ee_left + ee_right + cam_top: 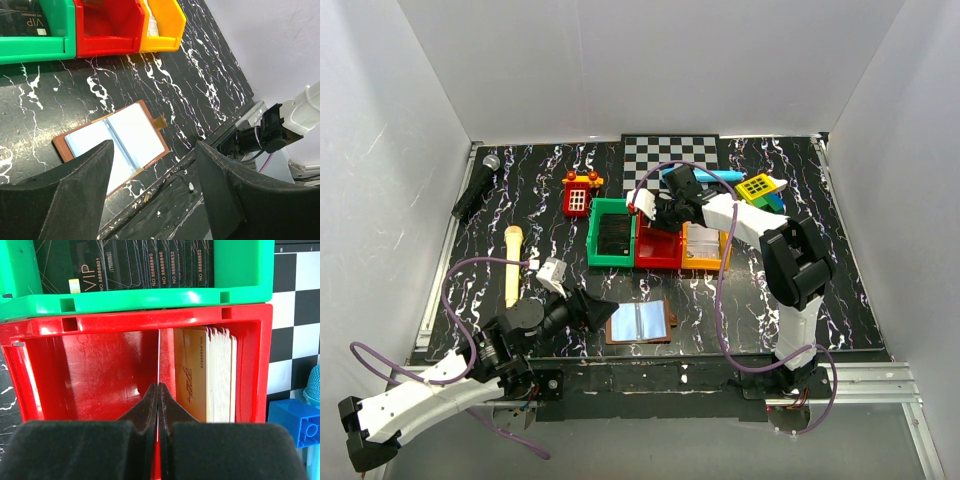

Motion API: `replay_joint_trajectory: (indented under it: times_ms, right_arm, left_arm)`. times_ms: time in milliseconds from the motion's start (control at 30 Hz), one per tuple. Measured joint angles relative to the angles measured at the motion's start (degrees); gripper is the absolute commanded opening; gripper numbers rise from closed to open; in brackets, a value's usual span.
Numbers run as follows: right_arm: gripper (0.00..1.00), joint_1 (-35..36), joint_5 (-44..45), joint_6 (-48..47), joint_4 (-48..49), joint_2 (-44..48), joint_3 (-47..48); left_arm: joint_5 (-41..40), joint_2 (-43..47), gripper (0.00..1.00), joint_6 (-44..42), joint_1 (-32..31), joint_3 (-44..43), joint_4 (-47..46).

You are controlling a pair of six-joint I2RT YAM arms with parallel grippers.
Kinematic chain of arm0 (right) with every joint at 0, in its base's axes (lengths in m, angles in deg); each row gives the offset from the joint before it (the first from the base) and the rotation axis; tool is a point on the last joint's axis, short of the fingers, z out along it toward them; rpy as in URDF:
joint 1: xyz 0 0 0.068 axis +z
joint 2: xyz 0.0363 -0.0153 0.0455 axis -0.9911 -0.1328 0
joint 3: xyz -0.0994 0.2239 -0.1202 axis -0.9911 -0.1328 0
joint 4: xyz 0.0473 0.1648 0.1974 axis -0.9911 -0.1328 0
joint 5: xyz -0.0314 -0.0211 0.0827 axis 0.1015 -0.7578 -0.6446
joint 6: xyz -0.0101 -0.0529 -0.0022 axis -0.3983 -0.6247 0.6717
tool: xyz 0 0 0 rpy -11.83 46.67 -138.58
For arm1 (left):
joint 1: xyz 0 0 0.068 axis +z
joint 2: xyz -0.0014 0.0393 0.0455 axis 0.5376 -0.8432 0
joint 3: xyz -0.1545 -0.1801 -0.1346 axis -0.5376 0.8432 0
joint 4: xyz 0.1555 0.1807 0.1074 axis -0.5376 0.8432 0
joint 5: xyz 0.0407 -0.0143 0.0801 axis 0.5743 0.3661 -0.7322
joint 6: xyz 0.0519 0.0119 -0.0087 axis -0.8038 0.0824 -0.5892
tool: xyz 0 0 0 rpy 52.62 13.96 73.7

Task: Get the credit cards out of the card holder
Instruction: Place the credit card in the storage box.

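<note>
The brown card holder (640, 322) lies open and flat near the table's front edge, its pale blue panels up; it also shows in the left wrist view (117, 145). My left gripper (602, 311) is open and empty just left of it, with the holder under and between the spread jaws (154, 160). My right gripper (645, 207) is shut on a thin card (159, 355), seen edge-on, held upright over the red bin (100, 370). A stack of gold cards (210, 375) stands in that bin's back part.
A green bin (612, 232) holding black VIP cards (125, 265) sits left of the red bin (658, 250), an orange bin (705, 248) to its right. A checkerboard (670, 155), a red toy phone (580, 193), a microphone (477, 187), a yellow toy microphone and toy blocks (757, 187) lie around.
</note>
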Motion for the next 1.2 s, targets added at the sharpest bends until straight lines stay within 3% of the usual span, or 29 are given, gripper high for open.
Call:
replay_joint_trajectory:
  times_ms: [700,1200]
  right_arm:
    - [0.01,-0.7,0.2,2.3,1.2,-1.6,1.2]
    - [0.11,-0.7,3.3,4.4,2.7,-1.8,1.3]
  left_arm:
    - [0.9,-1.7,0.65,-0.4,0.0,0.7,-1.4]
    - [1.5,-2.0,0.65,-0.6,0.0,1.0,-2.1]
